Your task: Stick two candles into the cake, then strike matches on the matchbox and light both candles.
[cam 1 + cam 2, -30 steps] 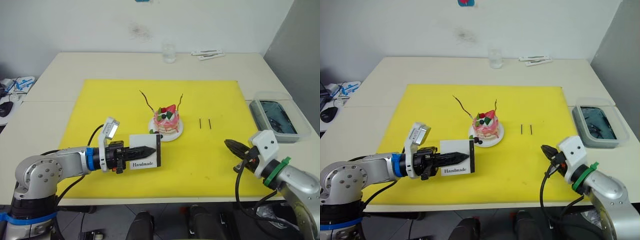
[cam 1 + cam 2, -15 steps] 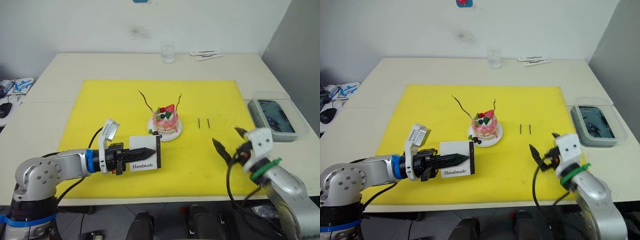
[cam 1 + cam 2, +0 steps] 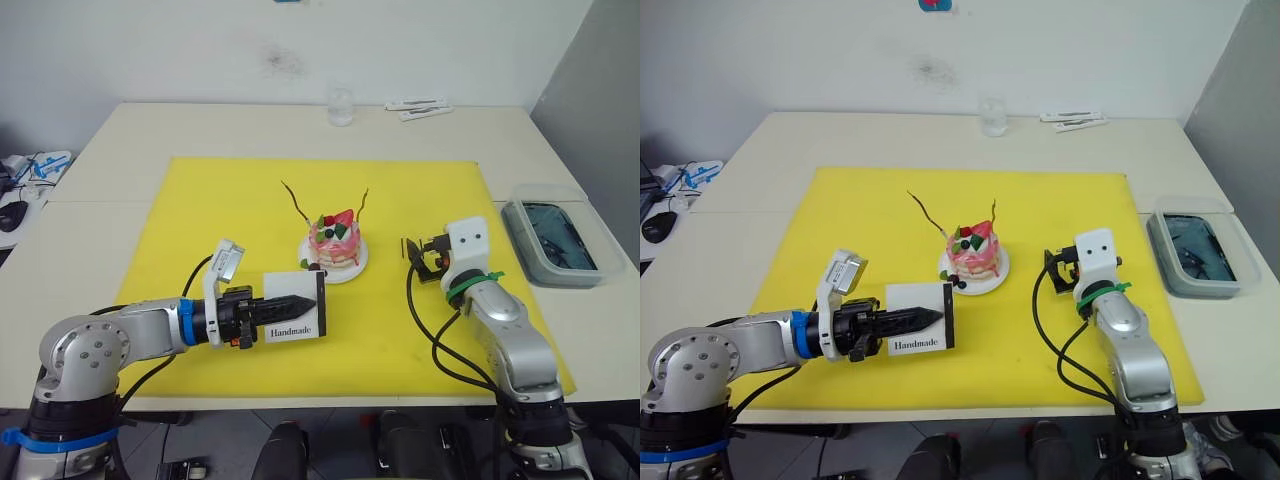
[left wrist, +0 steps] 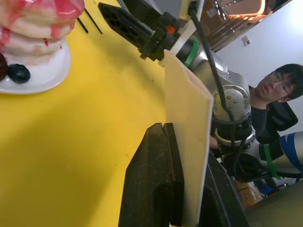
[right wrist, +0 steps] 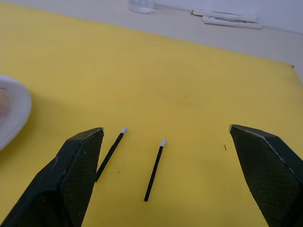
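The pink cake (image 3: 337,243) sits on its white plate (image 3: 352,268) mid-mat. Both candles (image 3: 295,203) (image 3: 361,203) stand in it, leaning outward. My left gripper (image 3: 308,300) is shut on the white matchbox (image 3: 296,319), held on edge left of and nearer than the cake; in the left wrist view the matchbox (image 4: 187,142) shows edge-on between the fingers (image 4: 156,175). My right gripper (image 3: 420,255) is wide open just right of the cake. In the right wrist view both matches (image 5: 110,152) (image 5: 155,169) lie on the mat between its spread fingers (image 5: 75,179).
A yellow mat (image 3: 200,220) covers the table's middle. A glass (image 3: 340,105) and white strips (image 3: 420,108) lie at the far edge. A clear container (image 3: 555,235) stands to the right. A person (image 4: 279,94) is behind the right arm.
My right arm has swung forward from the table's near edge to the matches beside the cake, and its gripper has opened wide. The left gripper still holds the matchbox in place.
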{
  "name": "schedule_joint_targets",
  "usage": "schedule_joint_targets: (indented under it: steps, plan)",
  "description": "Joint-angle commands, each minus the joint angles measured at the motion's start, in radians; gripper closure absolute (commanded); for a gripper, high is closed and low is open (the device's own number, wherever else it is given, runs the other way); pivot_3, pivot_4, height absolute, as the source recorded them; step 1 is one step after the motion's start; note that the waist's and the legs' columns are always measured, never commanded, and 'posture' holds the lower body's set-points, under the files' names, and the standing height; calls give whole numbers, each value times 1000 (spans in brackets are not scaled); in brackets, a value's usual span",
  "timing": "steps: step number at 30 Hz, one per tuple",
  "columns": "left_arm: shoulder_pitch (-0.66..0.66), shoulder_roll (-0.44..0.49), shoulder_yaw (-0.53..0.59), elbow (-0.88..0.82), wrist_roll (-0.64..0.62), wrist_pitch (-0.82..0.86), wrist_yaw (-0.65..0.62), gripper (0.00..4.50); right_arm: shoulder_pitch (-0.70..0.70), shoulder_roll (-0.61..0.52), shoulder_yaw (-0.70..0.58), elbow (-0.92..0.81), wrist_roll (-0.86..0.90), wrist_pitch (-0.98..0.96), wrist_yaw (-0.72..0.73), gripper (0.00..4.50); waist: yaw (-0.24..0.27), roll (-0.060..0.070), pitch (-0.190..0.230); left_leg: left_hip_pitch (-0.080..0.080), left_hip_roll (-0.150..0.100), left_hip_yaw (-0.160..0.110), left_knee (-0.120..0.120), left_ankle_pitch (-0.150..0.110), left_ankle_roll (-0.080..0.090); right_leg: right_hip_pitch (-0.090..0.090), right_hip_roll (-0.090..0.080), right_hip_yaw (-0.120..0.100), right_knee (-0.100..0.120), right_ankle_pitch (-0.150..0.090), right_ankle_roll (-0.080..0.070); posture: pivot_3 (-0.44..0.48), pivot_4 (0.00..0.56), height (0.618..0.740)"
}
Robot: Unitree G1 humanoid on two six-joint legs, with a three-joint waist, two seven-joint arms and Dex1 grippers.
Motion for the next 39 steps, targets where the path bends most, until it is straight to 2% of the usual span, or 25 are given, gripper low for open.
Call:
schedule_joint_targets:
  steps: [1,11,14,23,25,33,39]
  plan:
    - [-11,-5,1,-37,-34,-12,14,4500,-30,22,-7,53,-26,-55,-35,54,0,0,0,0,0,0,0,0,0,0,0,0,0,0,0,0,150,740]
    - [-9,-4,1,-42,-53,-14,36,4500,-67,67,-50,168,-15,-21,-77,54,-1,0,0,0,0,-1,0,0,0,0,0,0,1,1,-2,0,150,740]
    - [-5,-5,-2,-48,-54,-15,39,4500,-75,77,-53,180,-13,-3,-84,650,-1,0,0,1,0,0,0,0,0,0,0,0,1,2,-2,0,150,740]
    - [1,-7,-2,-50,-52,-16,43,4500,-78,86,-39,180,-33,48,-93,3891,1,0,0,1,0,-1,2,0,0,1,0,-1,1,2,-1,0,150,740]
    - [1,-8,-1,-49,-52,-17,45,4500,-80,95,-42,177,-31,54,-101,4478,1,0,0,1,0,-1,2,0,0,1,0,-1,1,2,-1,0,150,740]
    - [2,-6,4,-42,-51,-20,51,4500,-84,123,-58,103,2,75,-102,4478,0,0,0,1,0,-1,2,0,0,1,0,-1,2,2,-1,0,150,740]
    - [0,-10,9,-40,-68,-15,63,4500,-23,28,-27,-88,72,131,60,4478,0,0,0,0,0,-1,1,0,0,1,0,-1,1,2,-1,0,150,740]
